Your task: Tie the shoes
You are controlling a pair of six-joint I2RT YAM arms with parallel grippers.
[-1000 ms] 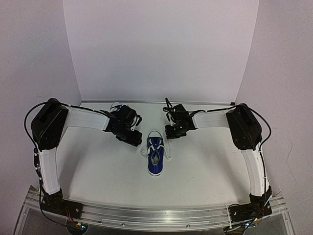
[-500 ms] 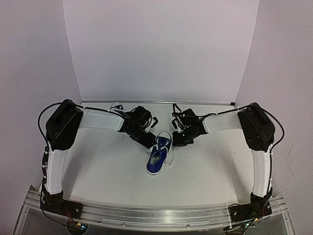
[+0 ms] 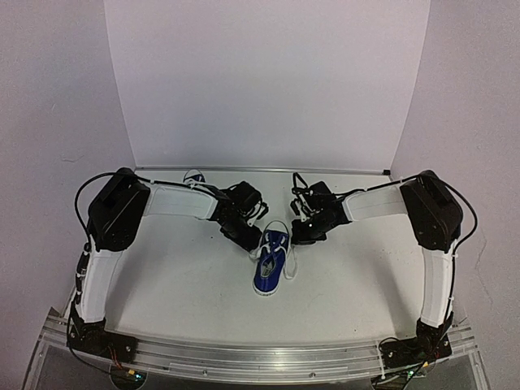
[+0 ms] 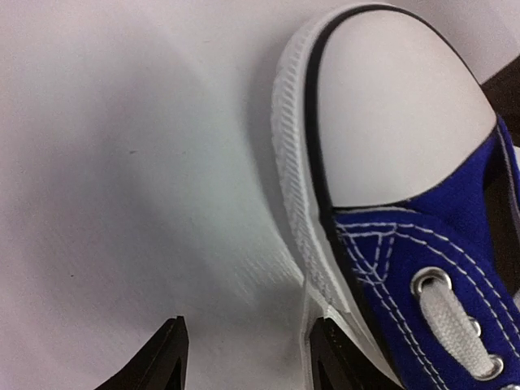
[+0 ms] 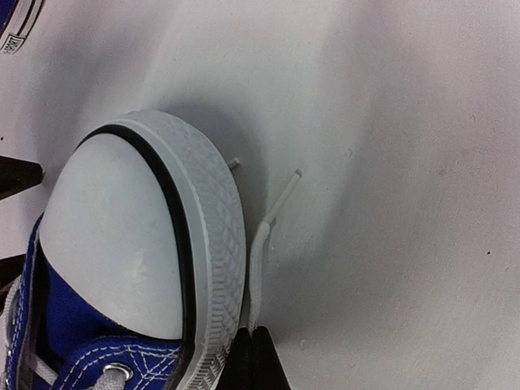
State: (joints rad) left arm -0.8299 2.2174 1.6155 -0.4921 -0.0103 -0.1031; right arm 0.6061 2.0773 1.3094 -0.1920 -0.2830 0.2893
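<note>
The small blue canvas sneaker with white toe cap and rubber sole lies in the middle of the white counter; its loose white lace end runs into the right claw, pinched tight just beside the sole; the left claw stands half-spread and empty at the sole's other side; a hard pull might drag the light shoe, or slip the lace free.

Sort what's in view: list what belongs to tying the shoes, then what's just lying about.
Job in hand:
- centre shoe
- its lace end, pinched in the shut right fingers
- second shoe, behind the left arm
- open left fingers

Just there:
- table
- white backdrop
</note>
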